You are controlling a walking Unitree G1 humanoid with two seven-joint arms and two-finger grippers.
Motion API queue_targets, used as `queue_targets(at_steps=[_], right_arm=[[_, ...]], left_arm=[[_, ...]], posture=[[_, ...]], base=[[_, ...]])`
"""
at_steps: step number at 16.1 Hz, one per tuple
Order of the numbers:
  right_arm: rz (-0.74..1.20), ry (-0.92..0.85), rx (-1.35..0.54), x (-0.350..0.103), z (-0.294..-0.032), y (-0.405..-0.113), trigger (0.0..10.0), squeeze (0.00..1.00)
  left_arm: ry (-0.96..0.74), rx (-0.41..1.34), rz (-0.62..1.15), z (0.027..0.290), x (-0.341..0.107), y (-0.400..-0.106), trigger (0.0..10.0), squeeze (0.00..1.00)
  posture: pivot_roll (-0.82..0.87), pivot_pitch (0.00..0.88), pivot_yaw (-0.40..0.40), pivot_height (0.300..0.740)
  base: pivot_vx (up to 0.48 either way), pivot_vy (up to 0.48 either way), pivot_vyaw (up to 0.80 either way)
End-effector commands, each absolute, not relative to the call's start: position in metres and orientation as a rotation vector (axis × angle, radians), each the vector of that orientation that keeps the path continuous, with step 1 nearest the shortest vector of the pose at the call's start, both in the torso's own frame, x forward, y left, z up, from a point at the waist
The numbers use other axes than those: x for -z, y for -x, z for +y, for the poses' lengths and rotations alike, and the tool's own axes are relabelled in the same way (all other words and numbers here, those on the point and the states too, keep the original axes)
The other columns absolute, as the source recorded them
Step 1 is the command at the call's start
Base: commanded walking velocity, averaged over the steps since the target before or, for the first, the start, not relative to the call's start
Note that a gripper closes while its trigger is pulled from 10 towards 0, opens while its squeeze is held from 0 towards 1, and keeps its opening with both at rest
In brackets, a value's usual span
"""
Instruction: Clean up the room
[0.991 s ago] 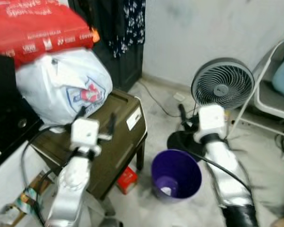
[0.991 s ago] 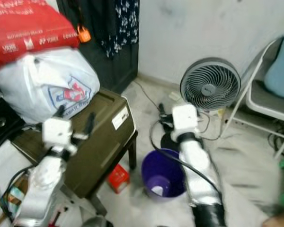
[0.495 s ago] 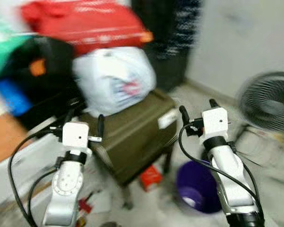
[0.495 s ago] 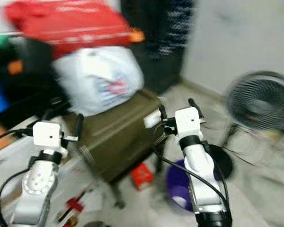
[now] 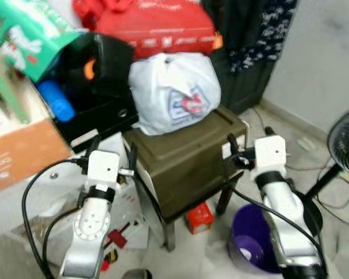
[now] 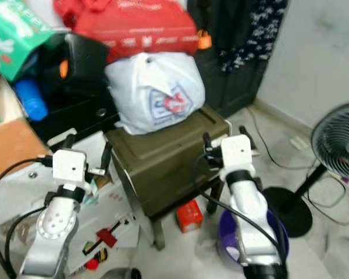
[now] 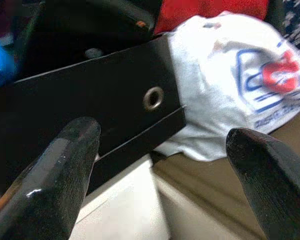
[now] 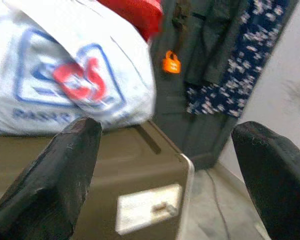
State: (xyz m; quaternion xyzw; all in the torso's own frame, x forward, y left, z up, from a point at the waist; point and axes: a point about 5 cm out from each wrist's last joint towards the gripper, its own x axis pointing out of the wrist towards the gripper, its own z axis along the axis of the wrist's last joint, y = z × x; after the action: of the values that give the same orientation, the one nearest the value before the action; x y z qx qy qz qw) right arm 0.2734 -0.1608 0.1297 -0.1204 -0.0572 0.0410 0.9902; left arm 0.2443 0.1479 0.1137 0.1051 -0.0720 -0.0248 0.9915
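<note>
Both arms raised forward, left gripper [image 5: 111, 157] and right gripper [image 5: 248, 140] fingers spread.

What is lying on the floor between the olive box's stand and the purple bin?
A small red carton lies there, under the olive box and beside the purple bin, seen in both eye views.

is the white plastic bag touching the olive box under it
Touching. In the left eye view the white plastic bag sits directly on the olive box's lid, no gap between them.

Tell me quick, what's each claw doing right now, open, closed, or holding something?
Left claw: open, holding nothing, raised near the white bag.
Right claw: open, holding nothing, raised by the olive case.
</note>
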Motion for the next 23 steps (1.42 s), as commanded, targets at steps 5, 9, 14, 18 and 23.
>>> queue_targets(at_steps=[5,9,14,18,23], right_arm=[[-0.124,0.241,-0.098,-0.1342,-0.1565,-0.2750,10.0,0.00],[-0.122,0.244,-0.105,-0.1342,-0.1560,-0.2758,10.0,0.00],[-0.115,0.241,-0.113,-0.1328,-0.1537,-0.2763,10.0,0.00],[-0.109,0.240,-0.111,-0.1318,-0.1536,-0.2762,10.0,0.00],[-0.102,0.238,-0.111,-0.1303,-0.1529,-0.2758,10.0,0.00]], left_arm=[[-0.238,0.075,-0.122,0.1465,-0.1143,-0.2462,10.0,0.00],[-0.226,0.094,-0.119,0.1433,-0.1138,-0.2459,10.0,0.00],[-0.231,0.103,-0.112,0.1426,-0.1135,-0.2454,10.0,0.00],[-0.230,0.110,-0.113,0.1420,-0.1137,-0.2455,10.0,0.00],[-0.220,0.110,-0.111,0.1415,-0.1135,-0.2453,10.0,0.00]], posture=[[-0.08,0.000,0.019,0.740],[-0.08,0.000,0.014,0.740],[-0.07,0.000,0.013,0.740],[-0.08,0.000,0.014,0.740],[-0.08,0.000,0.014,0.740]], base=[[0.000,0.000,0.32],[0.000,0.000,0.00],[0.000,0.000,0.19],[0.000,0.000,0.00],[0.000,-0.103,0.00]])
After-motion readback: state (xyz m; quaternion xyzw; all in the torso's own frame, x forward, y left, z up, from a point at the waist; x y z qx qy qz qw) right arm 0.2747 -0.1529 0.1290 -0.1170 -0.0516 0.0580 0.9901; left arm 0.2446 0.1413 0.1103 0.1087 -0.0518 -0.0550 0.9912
